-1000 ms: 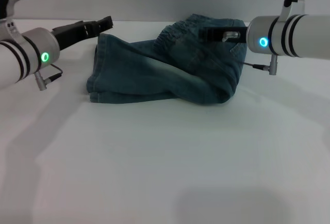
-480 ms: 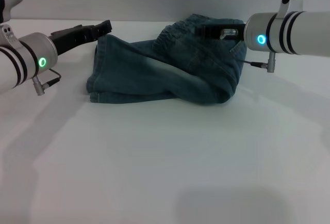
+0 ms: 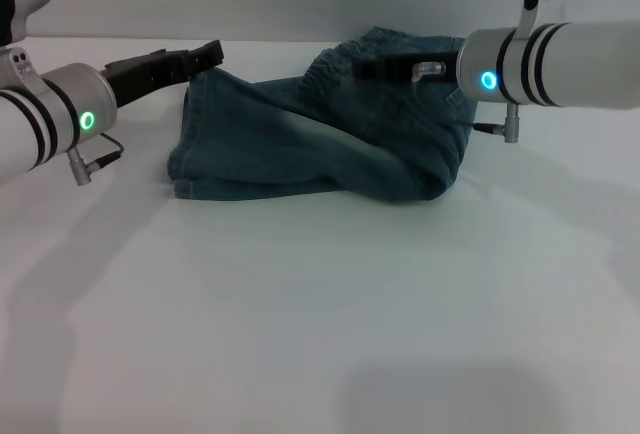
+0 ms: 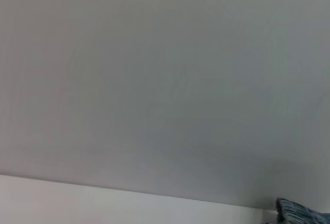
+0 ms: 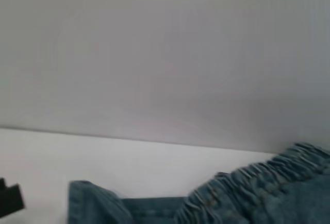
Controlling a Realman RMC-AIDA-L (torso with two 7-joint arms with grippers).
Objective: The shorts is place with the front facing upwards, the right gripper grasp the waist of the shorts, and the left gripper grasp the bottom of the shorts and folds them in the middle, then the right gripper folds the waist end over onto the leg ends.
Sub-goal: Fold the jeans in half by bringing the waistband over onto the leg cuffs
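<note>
The blue denim shorts [image 3: 320, 139] lie folded lengthwise at the back of the white table [image 3: 320, 304]. The gathered waist [image 3: 345, 54] points to the far right, and the leg ends [image 3: 190, 159] lie on the left. My right gripper [image 3: 372, 67], on the arm with the cyan ring, hangs level just over the waist end. My left gripper [image 3: 205, 54], on the green-ringed arm, hovers by the far left corner of the leg ends, above the table. The right wrist view shows the ruched waist [image 5: 258, 182], a leg end [image 5: 93, 203] and the left gripper's tip [image 5: 10, 198].
A pale wall rises behind the table's back edge. A sliver of denim [image 4: 301, 214] shows in a corner of the left wrist view. White tabletop stretches in front of the shorts.
My right gripper has slid leftward over the waist of the shorts. The left gripper has barely shifted. The shorts have kept their shape.
</note>
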